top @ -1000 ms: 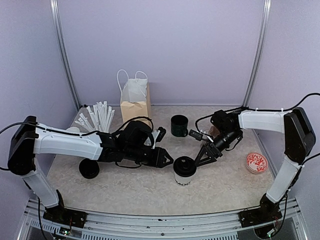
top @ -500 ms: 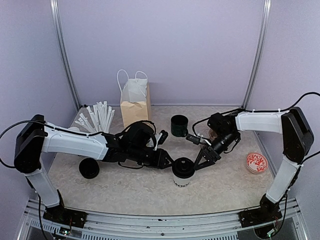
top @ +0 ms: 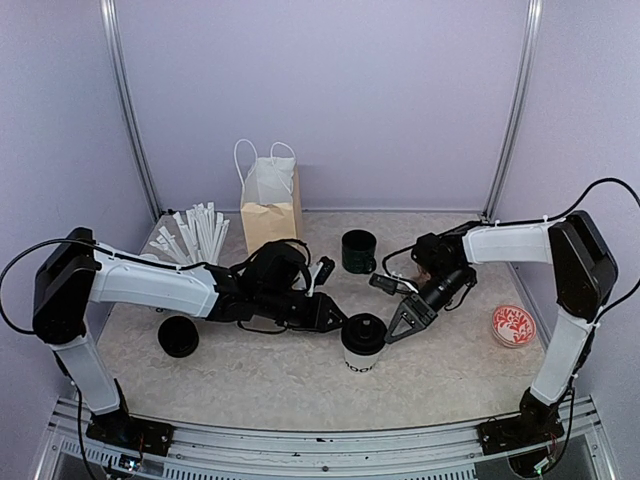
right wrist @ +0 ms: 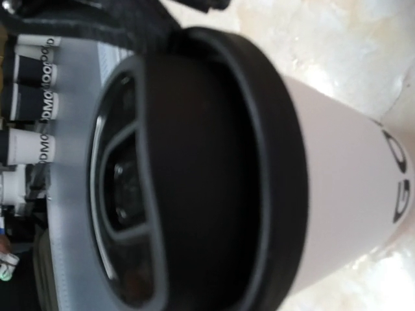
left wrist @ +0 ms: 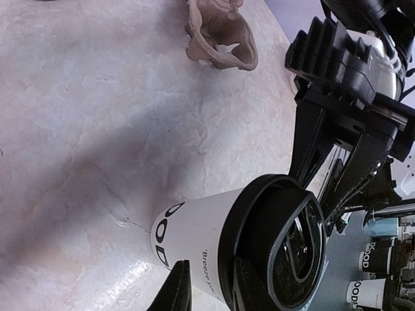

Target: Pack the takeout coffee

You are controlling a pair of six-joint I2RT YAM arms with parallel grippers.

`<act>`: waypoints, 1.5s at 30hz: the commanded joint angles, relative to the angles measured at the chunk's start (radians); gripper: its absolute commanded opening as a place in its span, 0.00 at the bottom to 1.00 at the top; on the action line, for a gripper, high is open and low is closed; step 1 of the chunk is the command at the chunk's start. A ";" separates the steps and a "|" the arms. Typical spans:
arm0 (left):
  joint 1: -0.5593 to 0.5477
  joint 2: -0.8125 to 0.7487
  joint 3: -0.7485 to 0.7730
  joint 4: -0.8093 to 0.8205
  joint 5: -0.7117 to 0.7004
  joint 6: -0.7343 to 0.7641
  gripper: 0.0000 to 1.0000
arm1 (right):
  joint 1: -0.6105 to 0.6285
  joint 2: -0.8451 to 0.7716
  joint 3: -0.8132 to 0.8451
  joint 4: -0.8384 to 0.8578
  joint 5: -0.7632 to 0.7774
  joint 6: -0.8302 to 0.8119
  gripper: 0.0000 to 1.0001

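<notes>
cup (top: 360,355): white paper, black lid (top: 364,329), upright on the table (top: 300,385) at front centre, between the two grippers; black lettering near its base.
left gripper (top: 338,320): just beside the lid's left edge. From above I cannot tell whether it touches.
left fingers (left wrist: 174,293): parted by a narrow gap in my left wrist view, with the cup just beyond them; pinching nothing.
right gripper (top: 393,334): at the cup's right, tips by the lid rim.
right fingers (left wrist: 360,162): part open, as seen from the left wrist. I cannot resolve contact with the lid. My right wrist view is filled by lid and cup wall.
bag (top: 270,212): brown paper, white handles, upright at the back, well apart from the cup.
mug (top: 357,252): dark green, behind the cup.
straws (top: 200,232): white, bunched at back left.
carrier (left wrist: 220,39): pulp cup holder lying on the table beyond the cup.
dish (top: 514,325): red-patterned, right side.
black round item (top: 178,337): near the left arm; I cannot identify it.
</notes>
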State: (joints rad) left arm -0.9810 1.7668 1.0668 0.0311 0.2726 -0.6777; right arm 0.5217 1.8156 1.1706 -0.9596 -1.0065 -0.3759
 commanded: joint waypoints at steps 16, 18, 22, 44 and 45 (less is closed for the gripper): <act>-0.061 0.000 0.134 -0.187 -0.214 0.119 0.48 | 0.104 -0.043 -0.047 0.058 0.069 -0.091 0.56; -0.061 -0.040 0.115 -0.186 -0.240 0.108 0.49 | 0.099 -0.054 -0.061 0.070 0.102 -0.078 0.57; -0.058 -0.090 0.085 -0.216 -0.282 0.070 0.51 | 0.085 -0.062 -0.063 0.076 0.106 -0.073 0.57; -0.111 -0.185 -0.059 -0.203 -0.121 -0.142 0.50 | -0.028 0.009 0.099 -0.010 0.002 -0.088 0.57; -0.110 -0.182 -0.057 -0.199 -0.120 -0.139 0.50 | -0.027 0.008 0.097 -0.011 -0.001 -0.087 0.58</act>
State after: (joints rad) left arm -1.0920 1.5665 1.0084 -0.2169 0.1387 -0.8124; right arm 0.4915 1.8061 1.2518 -0.9375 -0.9623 -0.4625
